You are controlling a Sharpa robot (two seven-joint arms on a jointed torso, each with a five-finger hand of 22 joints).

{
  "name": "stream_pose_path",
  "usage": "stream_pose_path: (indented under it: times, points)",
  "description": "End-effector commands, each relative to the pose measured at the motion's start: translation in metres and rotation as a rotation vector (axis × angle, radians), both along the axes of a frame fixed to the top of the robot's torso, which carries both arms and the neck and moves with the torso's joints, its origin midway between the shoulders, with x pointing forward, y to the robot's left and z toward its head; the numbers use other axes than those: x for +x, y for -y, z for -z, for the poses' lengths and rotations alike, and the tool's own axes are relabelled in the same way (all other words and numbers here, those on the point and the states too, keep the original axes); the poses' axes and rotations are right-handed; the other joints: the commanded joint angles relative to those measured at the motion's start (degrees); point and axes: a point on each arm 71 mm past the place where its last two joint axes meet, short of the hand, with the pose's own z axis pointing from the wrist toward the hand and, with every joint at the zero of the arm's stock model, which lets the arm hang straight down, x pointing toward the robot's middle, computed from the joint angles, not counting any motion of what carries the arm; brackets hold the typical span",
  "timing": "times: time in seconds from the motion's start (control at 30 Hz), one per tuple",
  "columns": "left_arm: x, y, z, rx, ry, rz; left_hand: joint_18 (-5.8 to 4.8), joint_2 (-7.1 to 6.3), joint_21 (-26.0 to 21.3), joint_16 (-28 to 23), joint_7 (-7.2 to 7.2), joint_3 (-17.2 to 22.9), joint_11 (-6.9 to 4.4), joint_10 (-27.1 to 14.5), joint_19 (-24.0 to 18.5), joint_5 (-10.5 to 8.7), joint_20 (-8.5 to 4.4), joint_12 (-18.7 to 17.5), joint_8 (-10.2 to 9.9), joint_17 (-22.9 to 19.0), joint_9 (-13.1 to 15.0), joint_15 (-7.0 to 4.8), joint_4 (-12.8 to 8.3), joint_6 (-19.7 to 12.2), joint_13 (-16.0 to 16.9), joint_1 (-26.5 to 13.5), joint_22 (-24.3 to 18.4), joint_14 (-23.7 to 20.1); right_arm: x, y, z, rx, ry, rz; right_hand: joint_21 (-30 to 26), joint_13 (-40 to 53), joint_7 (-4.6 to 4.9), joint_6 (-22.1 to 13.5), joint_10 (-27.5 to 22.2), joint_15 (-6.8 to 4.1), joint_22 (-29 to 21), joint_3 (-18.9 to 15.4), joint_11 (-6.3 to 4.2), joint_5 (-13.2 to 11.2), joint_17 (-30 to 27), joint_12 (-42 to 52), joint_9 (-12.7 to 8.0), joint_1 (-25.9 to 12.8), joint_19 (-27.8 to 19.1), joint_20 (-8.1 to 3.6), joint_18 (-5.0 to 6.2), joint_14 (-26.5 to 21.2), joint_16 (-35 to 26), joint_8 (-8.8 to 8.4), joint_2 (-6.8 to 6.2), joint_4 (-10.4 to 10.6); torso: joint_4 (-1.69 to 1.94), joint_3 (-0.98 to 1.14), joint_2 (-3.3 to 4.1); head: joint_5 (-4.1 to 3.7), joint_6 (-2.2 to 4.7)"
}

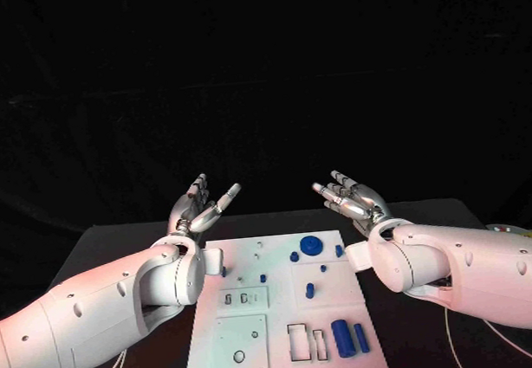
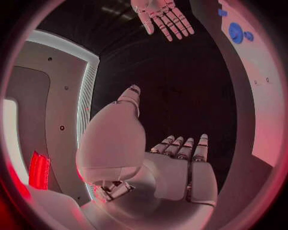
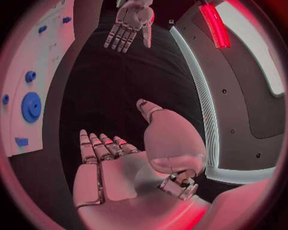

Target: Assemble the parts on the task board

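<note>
Both hands up and empty, parts lie nearer than either palm

Left hand (image 1: pixel 200 204) and right hand (image 1: pixel 352 197) are raised at the far end of the task board (image 1: pixel 294 355), palms facing each other, fingers spread wide, nothing held. Wrist views agree: left hand (image 2: pixel 180 167) flat and open, right hand (image 3: pixel 111 165) likewise.

Where the work sits: board runs near-to-far down table centre, betw. the two forearms. All parts lie nearer than the hands, so any reach means coming back toward the body and down.

- Blue round disc (image 1: pixel 309 243) w/ a small blue knob (image 1: pixel 294 256) just beside it: far right quarter of board, close to right wrist. Right wrist view shows the disc (image 3: pixel 31 106) as toothed, gear-like.
- Small blue block (image 1: pixel 340 250) near right edge, next to the disc.
- Two blue cylinders (image 1: pixel 350 338) at near right, lying flat, long axis near-to-far, just right of two open rectangular slots (image 1: pixel 310 343).
- Small upright blue peg (image 1: pixel 311 290) mid-board.

Judgement: most blue pieces sit right of board centre, so right hand is the nearer one. Cylinders would want a grasp across their short axis, fingers closing left-right. Left hand's side has mostly plates and holes. No step started yet, by the look of it.
</note>
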Motion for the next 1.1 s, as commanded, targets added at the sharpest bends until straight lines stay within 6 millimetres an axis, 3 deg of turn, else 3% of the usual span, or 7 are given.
stream_pose_path:
  times: [0.03,0.27,0.3,0.37,0.43,0.6,1.1]
  points:
    - [0.0,0.008,-0.003,-0.006,0.023,0.097,1.04,0.29,0.58,0.03,6.22,0.68,2.36,0.19,0.33,0.53,1.01,-0.08,0.54,0.36,0.41,1.37,0.83,1.26,0.07,3.77,0.21,0.69,0.0,-0.012,0.002,0.001,-0.03,-0.195,3.8,1.58,10.21,8.13,12.31,-0.79,1.94,2.05,-0.17,0.59,2.89,3.03,2.23,6.51,9.26,0.28,2.4,13.93,4.59,3.22,-1.01,-3.77,0.0,0.0,0.03,0.01,0.0]
    - [0.0,0.008,-0.003,-0.006,0.023,0.097,0.95,4.39,2.09,2.36,9.25,4.59,5.63,9.38,3.09,-0.61,1.07,3.39,3.38,2.17,2.38,2.84,0.62,8.22,2.03,6.35,0.95,6.07,0.002,-0.013,0.003,-0.012,-0.042,-0.247,10.1,2.71,9.46,26.0,38.53,-3.95,4.09,5.61,-2.35,-0.68,6.42,7.37,6.52,10.38,27.47,0.16,5.73,37.44,11.43,10.68,-1.32,-8.91,0.0,0.0,0.03,0.01,0.0]
    - [-0.004,-0.007,-0.008,-0.009,0.053,0.098,1.15,6.04,3.92,4.61,9.76,5.98,6.41,14.81,7.05,-0.95,1.05,5.47,5.25,3.54,3.53,3.59,0.64,12.56,2.77,6.81,1.95,11.04,0.009,0.009,-0.009,-0.301,0.187,-0.213,10.68,2.64,9.21,27.85,41.15,-4.25,4.02,6.51,-2.63,-0.85,6.26,6.83,6.8,10.49,30.45,0.13,6.18,38.74,11.18,11.1,-1.46,-9.7,0.43,-0.14,1.12,-0.37,-0.58]
    - [-0.006,-0.009,-0.01,-0.007,0.061,0.099,1.96,6.72,6.93,7.28,9.95,7.06,6.79,20.09,13.4,-1.19,0.78,7.07,7.16,5.04,4.68,4.33,0.37,17.03,3.09,7.44,3.43,17.27,0.009,0.01,-0.013,-0.343,0.221,-0.23,10.88,2.69,8.62,32.58,44.39,-5.09,3.63,7.65,-3.35,-1.35,6.25,6.41,7.62,10.32,32.56,0.12,6.84,41.4,11.33,12.54,-1.82,-10.49,0.52,-0.07,1.38,-0.42,-0.6]
    - [-0.007,-0.01,-0.011,-0.003,0.071,0.099,4.11,7.41,13.61,13.31,9.86,8.48,6.67,33.61,27.82,-1.47,0.76,11.13,11.4,8.28,7.12,2.8,0.16,26.74,4.06,8.47,6.44,31.64,0.009,0.011,-0.016,-0.382,0.253,-0.243,11.35,2.7,7.95,37.7,47.17,-5.82,3.42,8.82,-4.12,-1.81,6.26,5.95,8.43,10.12,34.88,-0.09,7.38,43.88,11.5,14.0,-2.24,-11.02,0.59,-0.1,1.64,-0.63,-0.45]
    - [-0.01,-0.012,-0.017,0.006,0.089,0.108,7.12,6.69,16.22,16.97,8.43,10.6,4.45,46.25,34.63,-1.63,0.67,12.2,16.55,10.36,10.02,0.29,0.01,39.8,3.73,9.75,6.57,43.97,0.01,0.014,-0.023,-0.453,0.312,-0.258,12.15,2.68,7.02,42.94,51.75,-7.04,3.13,11.27,-5.22,-2.34,6.24,4.83,8.73,9.6,38.61,-1.09,7.51,48.01,11.72,14.72,-3.35,-11.63,0.88,-0.3,2.44,-1.03,-0.28]
    - [-0.022,-0.014,-0.038,0.034,0.129,0.176,7.95,4.59,18.07,17.71,6.89,14.6,2.54,54.68,40.65,-1.74,-0.26,9.53,17.16,12.5,9.99,-1.96,0.0,45.55,3.75,9.81,6.08,52.05,0.014,0.011,-0.043,-0.749,0.45,-0.36,16.37,2.79,5.19,48.2,59.05,-9.92,4.42,13.16,-7.4,-2.77,7.87,2.73,9.07,9.68,46.54,-4.32,7.43,56.48,13.45,15.0,-6.0,-12.72,2.04,-0.7,4.97,-1.84,-0.43]
